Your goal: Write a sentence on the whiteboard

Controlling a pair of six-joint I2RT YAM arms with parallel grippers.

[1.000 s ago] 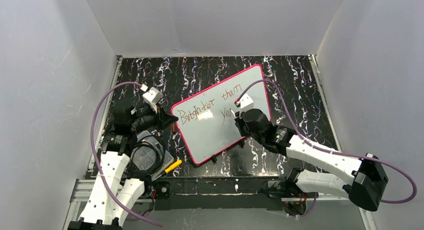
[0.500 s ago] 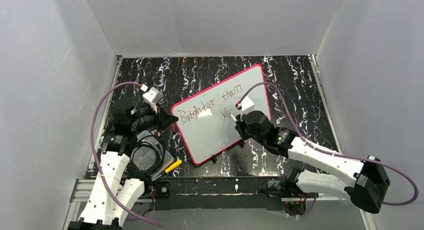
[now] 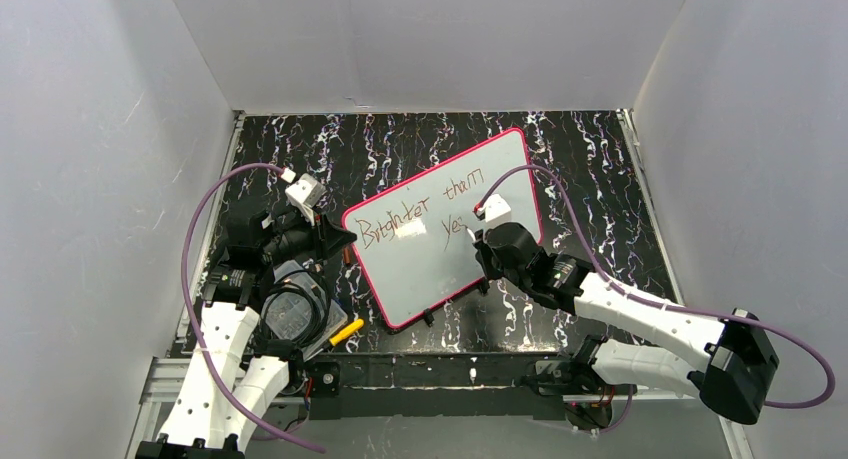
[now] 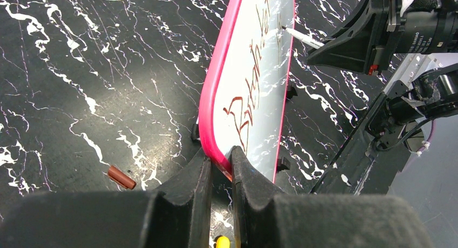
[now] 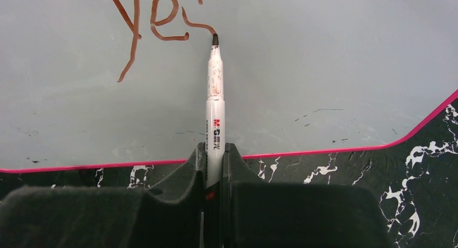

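Sentence [image 3: 380, 231] reads "Brighter than Yes"; "terday" is left. My right gripper [image 5: 214, 151] pinches the marker [image 5: 215, 96], tip touching the whiteboard [image 3: 420, 274] mid-table; my left gripper [image 4: 220, 161] clamps its pink rim at nine o'clock.

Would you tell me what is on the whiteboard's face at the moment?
On the whiteboard, the reddish-brown sentence reads "Brighter than", then "Yes" so far. The marker in the right gripper touches its end. From above, that gripper hides the board beneath it.
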